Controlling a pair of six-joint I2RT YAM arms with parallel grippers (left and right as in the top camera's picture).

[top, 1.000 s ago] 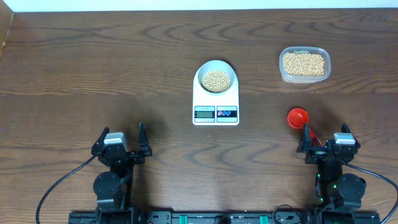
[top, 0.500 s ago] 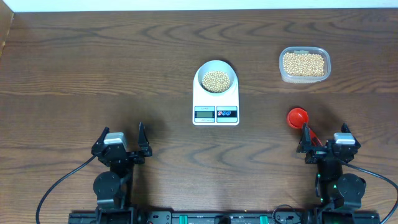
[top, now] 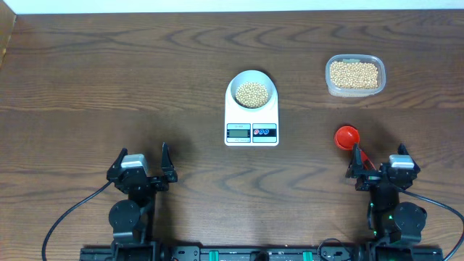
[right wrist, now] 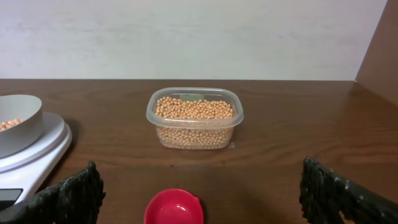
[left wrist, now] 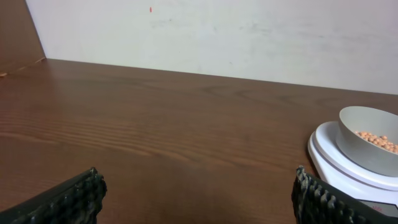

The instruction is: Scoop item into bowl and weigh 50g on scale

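The bowl (top: 251,90) stands on the white scale (top: 251,119) at mid table, with tan beans (top: 251,94) inside; it also shows at the right edge of the left wrist view (left wrist: 370,140) and at the left of the right wrist view (right wrist: 17,130). A red scoop (top: 347,136) lies on the table just ahead of my right gripper (top: 378,159), its handle below the open fingers but untouched. My left gripper (top: 141,158) stands open at the front left over bare wood, far from the scale.
A clear plastic tub (top: 354,75) full of beans sits at the back right, seen straight ahead in the right wrist view (right wrist: 194,118). A pale wall runs along the table's far edge.
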